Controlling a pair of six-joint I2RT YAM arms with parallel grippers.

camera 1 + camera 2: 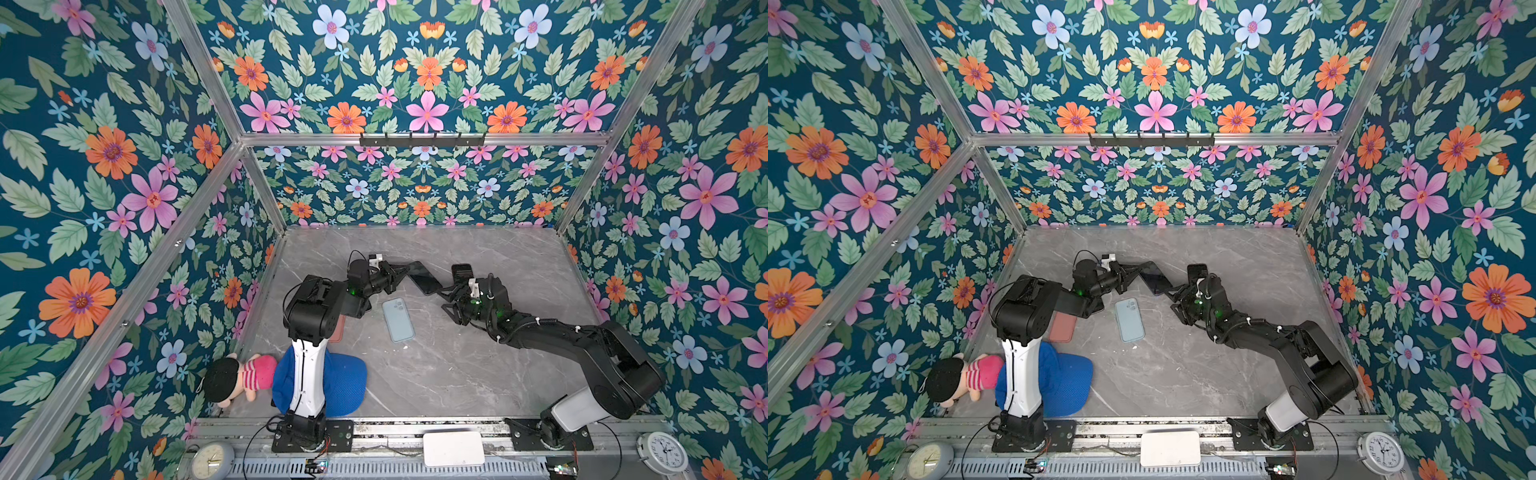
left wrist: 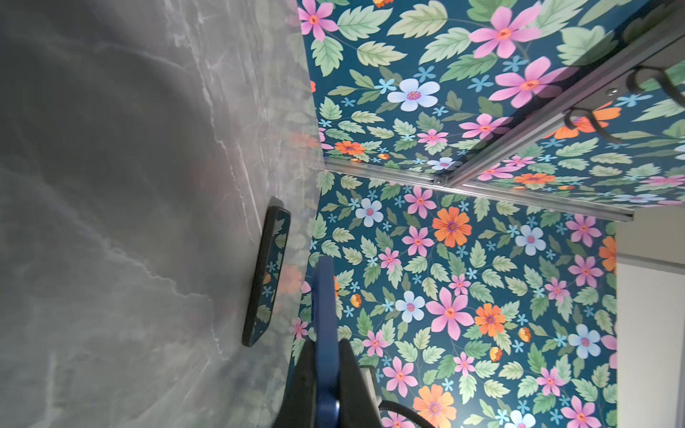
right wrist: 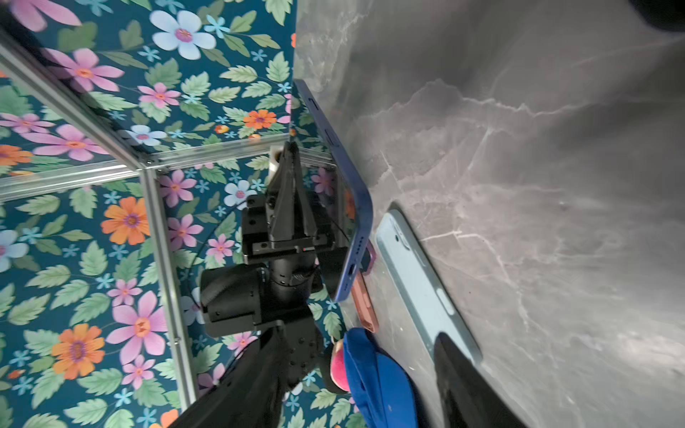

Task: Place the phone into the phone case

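Holding the dark blue slab phone (image 1: 424, 279) tilted above the grey marbled worktop (image 1: 457, 374), left end effector (image 1: 407, 270) clamped on one end. Right end effector (image 1: 444, 291) sits at the other end, jaws apart and empty. The pale blue phone case (image 1: 398, 320) lies flat between the arms. Phone likely rigid, slick, fragile, so pinch the long edges, not the glass.

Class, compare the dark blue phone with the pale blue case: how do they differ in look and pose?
The phone is dark blue with a glossy screen; the case is pale blue. The phone is pinched in the left gripper, tilted off the table; the case lies flat, untouched. Both are rounded oblongs.
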